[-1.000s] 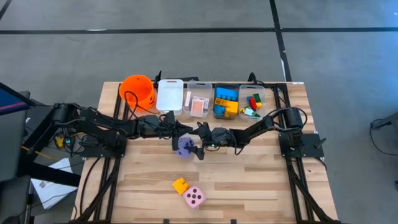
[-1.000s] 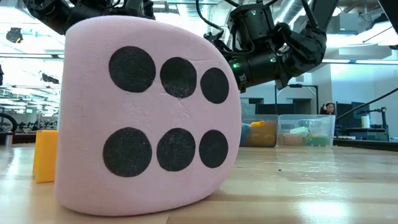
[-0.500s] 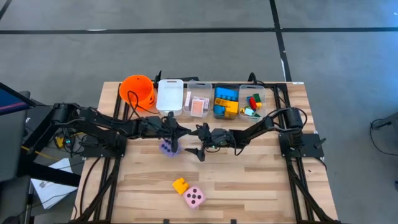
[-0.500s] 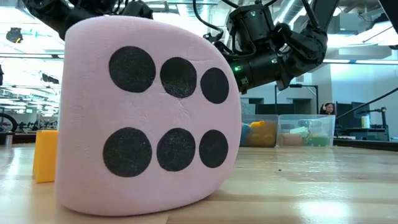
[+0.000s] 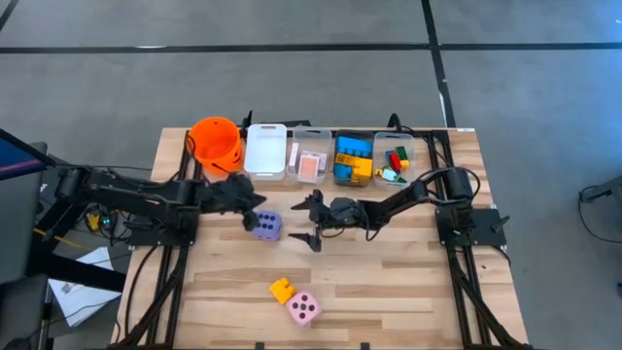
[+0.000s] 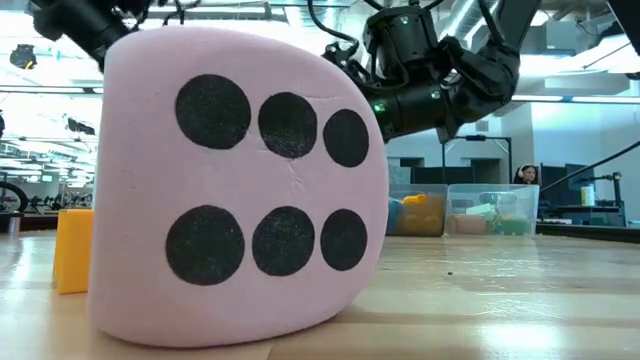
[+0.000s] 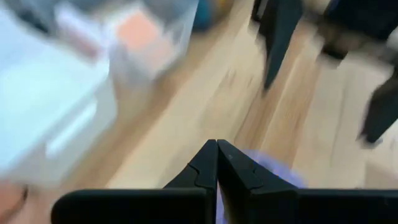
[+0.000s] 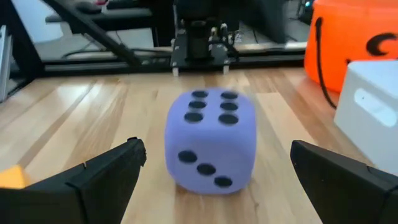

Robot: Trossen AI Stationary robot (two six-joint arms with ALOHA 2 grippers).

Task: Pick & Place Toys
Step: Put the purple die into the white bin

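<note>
1. Low view is mostly blocked by the pink soft foam die with black dots [image 6: 240,185]; only a sliver of the small yellow plastic brick [image 6: 73,250] shows at its left edge, and the arms are cut off above it.
2. Left wrist view is motion-blurred: bins unreadable, and the purple soft foam die with dark dots [image 5: 267,226] is just a smear behind the fingertips.
3. Left gripper [image 5: 251,206]: fingers pressed shut, nothing in them, just left of the purple die and above it.
4. Purple die sits on the wooden slatted table [image 5: 408,292], no gripper touching it.
5. Right gripper [image 5: 312,220]: jaws spread wide, empty, just right of the purple die, facing it.
6. Versus 1 s ago: left arm has pulled back left; purple die has shifted left, away from the right gripper's jaws.
</note>
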